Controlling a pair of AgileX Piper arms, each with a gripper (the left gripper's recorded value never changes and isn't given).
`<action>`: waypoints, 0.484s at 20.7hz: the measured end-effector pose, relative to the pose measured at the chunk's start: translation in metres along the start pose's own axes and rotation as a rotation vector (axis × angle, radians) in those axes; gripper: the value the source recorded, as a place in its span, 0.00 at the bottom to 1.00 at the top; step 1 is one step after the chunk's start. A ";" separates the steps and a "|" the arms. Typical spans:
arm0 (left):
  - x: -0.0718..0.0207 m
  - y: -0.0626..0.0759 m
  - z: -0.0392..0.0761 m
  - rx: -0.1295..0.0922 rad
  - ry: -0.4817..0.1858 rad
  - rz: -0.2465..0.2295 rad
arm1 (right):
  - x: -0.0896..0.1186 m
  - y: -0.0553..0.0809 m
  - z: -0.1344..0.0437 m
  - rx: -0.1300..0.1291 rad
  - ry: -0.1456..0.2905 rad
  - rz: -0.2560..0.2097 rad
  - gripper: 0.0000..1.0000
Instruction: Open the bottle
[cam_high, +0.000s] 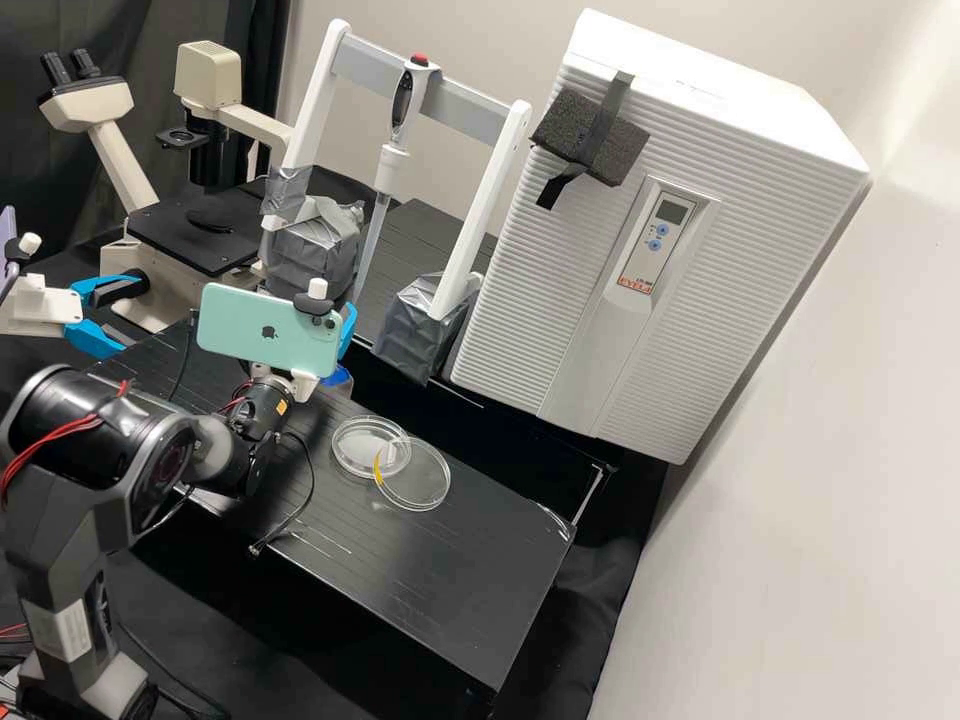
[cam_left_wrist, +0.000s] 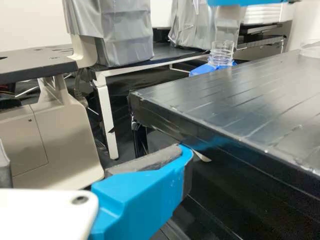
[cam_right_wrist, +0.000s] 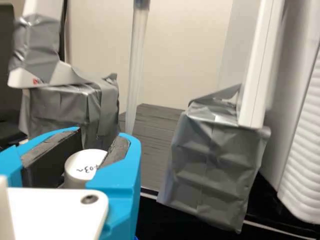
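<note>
Right gripper (cam_right_wrist: 82, 150), blue fingers closed on either side of a white cap (cam_right_wrist: 85, 169), poised just in front of the pipette stand (cam_high: 420, 95), near its taped feet. Directly beneath, behind the black plate's back edge, before the stand: the bottle (cam_left_wrist: 222, 52), small, clear, upright, threaded neck on show in the left wrist view. Cap fully off the thread. Looks already parted, so judged at the lift-off.

Left gripper (cam_high: 125, 315), fingers spread and holding nothing, well apart from the stand and from the bottle in front of it.

Looks light, stiff and smooth-walled, probably thin plastic. Likely to spin or drag along with the cap, and easy to tip with no brace on the body. Calls for a hold on the cap's straight side, pads square across its widest part, as now. For steadying, wants a second hold low on the clear body, under the neck, firm but not crushing. Risks a knock-over or a spill if lifted askew, and a slipped cap if pinched too near its top edge.

Two clear petri dishes (cam_high: 392, 460), touching, farther out from the stand on the black plate, apart from the bottle and both grippers.
</note>
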 end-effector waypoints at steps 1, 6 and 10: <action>0.0000 0.000 0.000 0.000 0.000 0.000 | -0.002 0.000 -0.002 -0.005 0.013 -0.002 0.00; 0.0000 0.000 0.000 0.000 0.000 0.000 | -0.025 -0.005 -0.010 -0.051 0.078 -0.055 0.00; 0.0000 0.000 0.000 0.000 0.000 0.000 | -0.055 -0.019 -0.013 -0.103 0.133 -0.155 0.00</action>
